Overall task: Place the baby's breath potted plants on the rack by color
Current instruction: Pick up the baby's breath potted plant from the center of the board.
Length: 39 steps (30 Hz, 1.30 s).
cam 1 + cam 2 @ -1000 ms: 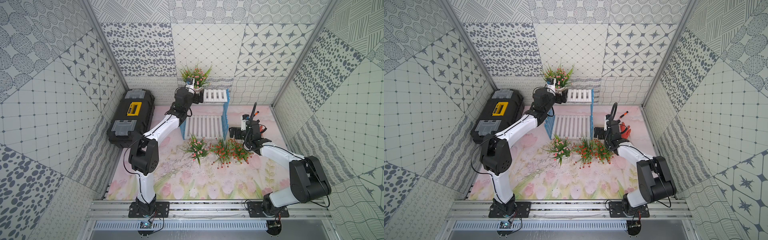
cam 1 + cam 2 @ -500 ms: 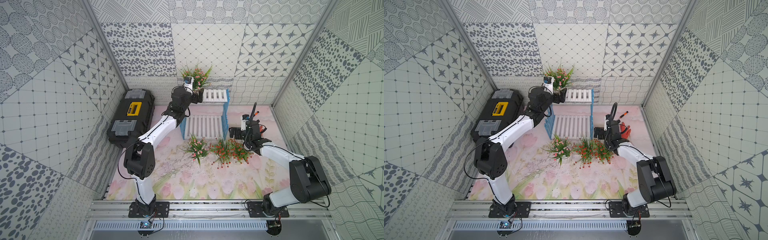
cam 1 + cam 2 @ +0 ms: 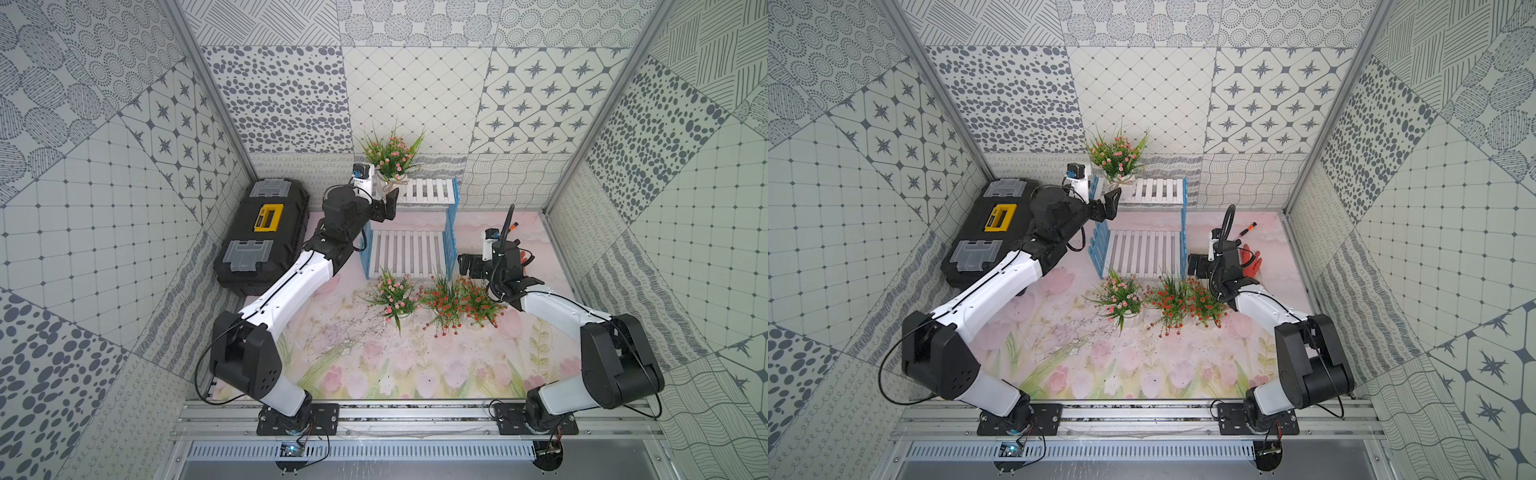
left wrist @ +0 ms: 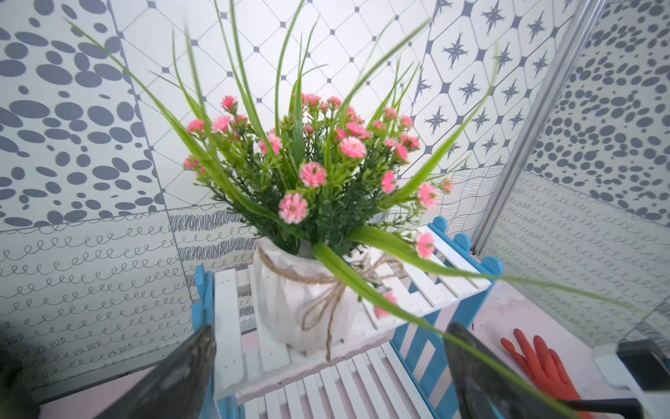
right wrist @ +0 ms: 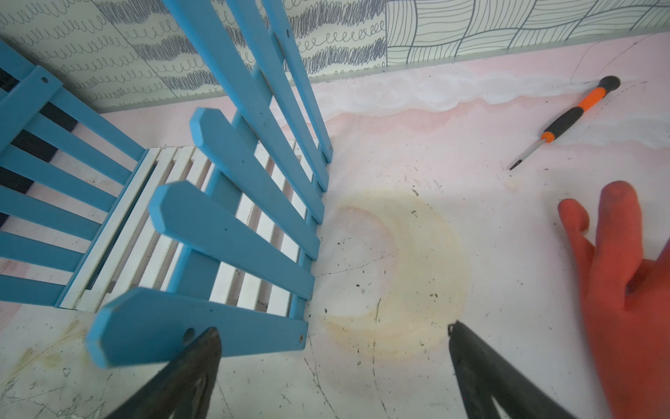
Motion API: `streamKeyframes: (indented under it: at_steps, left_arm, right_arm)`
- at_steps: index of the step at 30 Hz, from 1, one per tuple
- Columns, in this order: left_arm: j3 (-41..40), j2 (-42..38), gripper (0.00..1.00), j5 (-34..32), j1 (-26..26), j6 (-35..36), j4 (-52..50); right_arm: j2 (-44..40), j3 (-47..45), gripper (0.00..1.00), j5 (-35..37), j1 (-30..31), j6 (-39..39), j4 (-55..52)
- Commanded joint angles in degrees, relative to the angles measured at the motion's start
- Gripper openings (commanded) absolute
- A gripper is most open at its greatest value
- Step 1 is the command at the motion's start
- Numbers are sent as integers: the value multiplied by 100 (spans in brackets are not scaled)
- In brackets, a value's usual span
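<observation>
Pink-blossom potted plant (image 4: 297,297) stands on the rack (image 4: 435,286) top shelf. Left gripper (image 4: 330,328) spread wide, holding nothing. Right gripper (image 5: 333,328) likewise spread.

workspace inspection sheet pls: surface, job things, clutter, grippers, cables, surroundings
surface: floral mat, scuffed, with a yellowish stain beside the rack.
job's things: rack at the back; one pink plant upright on its top shelf; lower shelf bare; other pink plant and two red plants on the mat in front.
clutter: toolbox, screwdriver, orange glove.
grippers: left gripper open, empty, facing the shelved pot; right gripper open, empty, beside the rack's blue side.
cables: black loops on both arms; none seen among the plants.
surroundings: patterned walls; metal rail in front.
</observation>
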Motion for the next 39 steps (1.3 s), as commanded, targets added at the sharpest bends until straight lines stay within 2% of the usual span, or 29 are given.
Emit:
streamKeyframes:
  at_steps: [1,6,9,12,15,20,25,29,32,36,39]
  left_arm:
    - [-780,-903,98,95,-203,-326,-1104]
    - [-2086,-2140,98,-478,-889,-376,-1933]
    - [-3070,-3131,98,-455,-1380,-640,-1774]
    - [-3835,-3992,98,-1016,-2026,-836,-1554]
    - [-4139,-4371,98,-1407,-2607,-811,-1798]
    - [-4556,-4243,98,-1600,-3198,-1031,-1826]
    - [-5513,-4304,98,-2154,-3724,-1386,-927]
    - [-6236,-4110,98,-2840,-4462,-1212,15]
    - [-6476,-3736,98,-2794,-4515,-1124,518]
    - [-6914,-3241,98,-2916,-4501,-716,1706]
    - [-7181,-2811,98,-2694,-4184,-679,2565]
  right_arm:
    - [-318,75,98,-8,38,-1,20]
    - [-536,86,98,-2,47,47,-88]
    - [-654,121,98,58,47,25,-163]
    - [-742,192,98,40,47,62,-276]
    - [-880,176,98,-3,43,100,-354]
    - [-969,200,98,61,47,66,-497]
    - [-1092,141,98,179,47,2,-548]
    - [-1087,103,98,219,47,-46,-565]
    - [-1021,105,98,216,47,-47,-556]
    - [-1011,94,98,207,41,-32,-561]
    - [-1009,55,98,215,47,-41,-558]
